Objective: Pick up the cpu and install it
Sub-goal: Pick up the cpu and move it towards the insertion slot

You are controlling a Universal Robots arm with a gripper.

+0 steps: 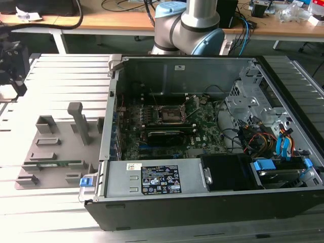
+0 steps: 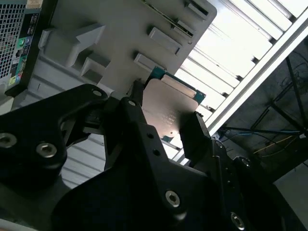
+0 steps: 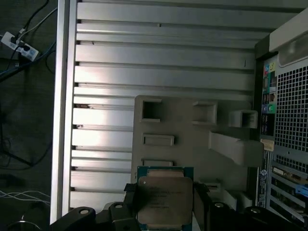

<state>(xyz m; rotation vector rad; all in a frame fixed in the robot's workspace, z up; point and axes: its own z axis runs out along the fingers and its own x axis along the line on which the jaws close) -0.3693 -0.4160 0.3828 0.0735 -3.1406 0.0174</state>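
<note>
Exterior view: an open computer case (image 1: 202,202) lies on its side on a slatted metal counter (image 1: 61,71). On the motherboard inside it, the dark square cpu socket (image 1: 169,114) sits a little above the frame's centre. A grey moulded holder tray (image 1: 55,147) rests on the counter at the exterior view's left, just beside the case. High on the left edge hangs a dark assembly that is probably the gripper (image 1: 11,63), apart from the tray and well apart from the socket.

Second wrist view: the black jaws are clenched on the cpu (image 2: 168,103), one on each of two opposite edges. Its pale metal top faces the camera and a green rim shows along one side. The holder tray (image 2: 115,43) and the counter slats lie beyond it.

First wrist view: the cpu (image 3: 162,195) sits between the jaws of the gripper (image 3: 166,202), with the tray (image 3: 192,139) behind it and the case's perforated rear wall (image 3: 288,96) alongside. It looks lifted off the tray, though the angle makes that hard to confirm.

Judged from this, the step in hand is carrying the chip. To do it well, the hold should stay square on the edges and never press on the top. The chip should travel flat and slowly, passing high above the tray's upright posts and the case wall.
</note>
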